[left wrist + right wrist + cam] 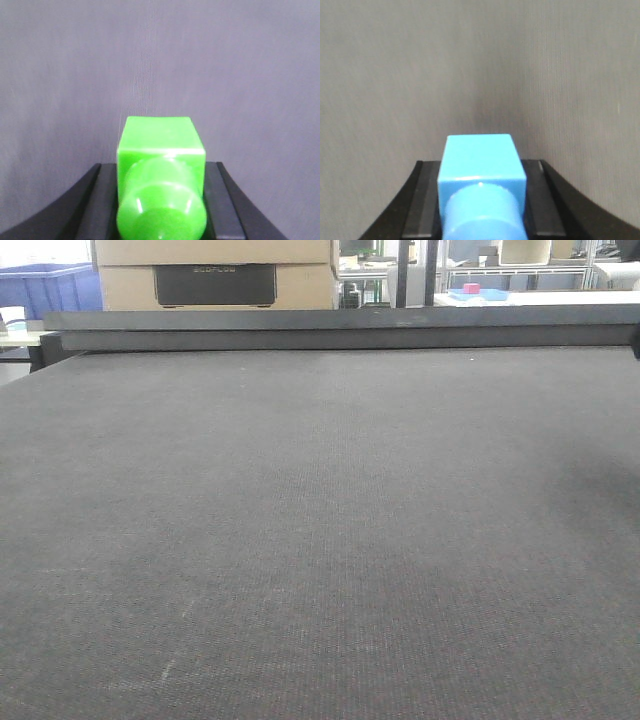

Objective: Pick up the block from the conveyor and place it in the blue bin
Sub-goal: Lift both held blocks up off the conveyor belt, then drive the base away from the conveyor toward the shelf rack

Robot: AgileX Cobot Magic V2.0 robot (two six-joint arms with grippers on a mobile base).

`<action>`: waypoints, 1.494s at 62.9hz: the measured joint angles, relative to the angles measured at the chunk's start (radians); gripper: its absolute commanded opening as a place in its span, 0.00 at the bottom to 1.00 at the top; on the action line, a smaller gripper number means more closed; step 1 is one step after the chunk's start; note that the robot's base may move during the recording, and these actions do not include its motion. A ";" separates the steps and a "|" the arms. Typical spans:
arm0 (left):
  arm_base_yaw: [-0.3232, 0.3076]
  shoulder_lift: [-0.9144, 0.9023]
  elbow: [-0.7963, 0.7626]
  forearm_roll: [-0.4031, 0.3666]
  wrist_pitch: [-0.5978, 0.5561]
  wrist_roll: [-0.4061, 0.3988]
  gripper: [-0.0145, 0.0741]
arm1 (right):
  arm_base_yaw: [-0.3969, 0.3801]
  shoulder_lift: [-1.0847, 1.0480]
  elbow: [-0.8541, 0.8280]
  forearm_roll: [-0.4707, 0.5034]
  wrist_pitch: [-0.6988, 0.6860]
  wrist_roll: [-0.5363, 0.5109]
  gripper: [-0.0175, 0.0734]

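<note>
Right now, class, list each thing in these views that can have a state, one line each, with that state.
conveyor, no block on it in the front view; whether it runs cannot be told.
left gripper, shut on the green block.
right gripper, shut on the blue block.
blue bin, standing far left behind the conveyor, contents hidden.
pink block, resting on a blue tray in the background.

The bottom edge of each wrist view cuts off the near end of the green block [160, 145] and the blue block [481, 160], so I can't tell whether the left jaws or right jaws actually press them. Out front, the conveyor [320, 540] runs past the bottom and right edges. The blue bin [45, 288] is clipped at the left, and a pink thing [471, 288] far behind is too small to make out.
</note>
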 measured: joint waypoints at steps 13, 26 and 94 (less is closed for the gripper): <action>0.000 -0.196 0.054 -0.003 -0.033 0.000 0.04 | 0.000 -0.141 0.105 0.000 -0.127 -0.019 0.01; 0.000 -0.341 0.060 0.016 0.009 0.000 0.04 | 0.000 -0.383 0.186 0.000 -0.296 -0.039 0.01; -0.244 -0.438 0.020 -0.011 -0.248 0.097 0.04 | 0.011 -0.779 0.188 -0.027 -0.213 -0.143 0.01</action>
